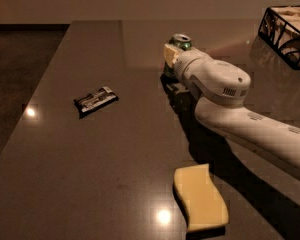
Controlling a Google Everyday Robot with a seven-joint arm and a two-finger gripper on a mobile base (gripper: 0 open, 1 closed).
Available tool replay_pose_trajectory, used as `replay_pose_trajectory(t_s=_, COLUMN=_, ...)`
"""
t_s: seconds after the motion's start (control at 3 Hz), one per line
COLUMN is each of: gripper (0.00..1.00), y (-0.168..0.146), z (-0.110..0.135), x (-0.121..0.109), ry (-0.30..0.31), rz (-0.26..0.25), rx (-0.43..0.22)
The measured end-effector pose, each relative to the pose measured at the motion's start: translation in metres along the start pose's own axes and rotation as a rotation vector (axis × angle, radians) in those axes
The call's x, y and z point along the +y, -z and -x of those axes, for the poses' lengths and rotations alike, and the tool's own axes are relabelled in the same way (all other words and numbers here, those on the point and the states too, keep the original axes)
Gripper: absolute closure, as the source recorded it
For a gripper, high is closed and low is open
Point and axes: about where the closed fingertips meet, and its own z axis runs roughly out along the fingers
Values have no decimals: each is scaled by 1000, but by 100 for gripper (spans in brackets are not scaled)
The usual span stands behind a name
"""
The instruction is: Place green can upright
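The green can (pixel 180 40) stands upright on the dark table (pixel 115 149) at the far middle. Only its silver pull-tab top and upper green wall show. My gripper (pixel 171 64) is right at the can, in front of it and on its left side, and hides the can's lower half. The white arm (pixel 225 91) reaches in from the lower right and covers the place where gripper and can meet.
A dark snack wrapper (pixel 95 100) lies on the table to the left. A yellow sponge (pixel 200 198) lies near the front edge. A black wire basket (pixel 287 29) stands at the far right. The table's left edge drops to a dark floor.
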Motion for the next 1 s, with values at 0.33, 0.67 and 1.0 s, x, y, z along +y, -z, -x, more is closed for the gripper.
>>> replay_pose_trajectory(t_s=0.33, gripper=12, y=0, z=0, x=0, ry=0, rz=0, rx=0)
replay_pose_trajectory(t_s=0.67, gripper=0, y=0, z=-1, x=-1, ry=1, rz=-1, rx=1)
replay_pose_trajectory(t_s=1.0, gripper=0, y=0, z=-1, x=-1, ry=1, rz=-1, rx=1)
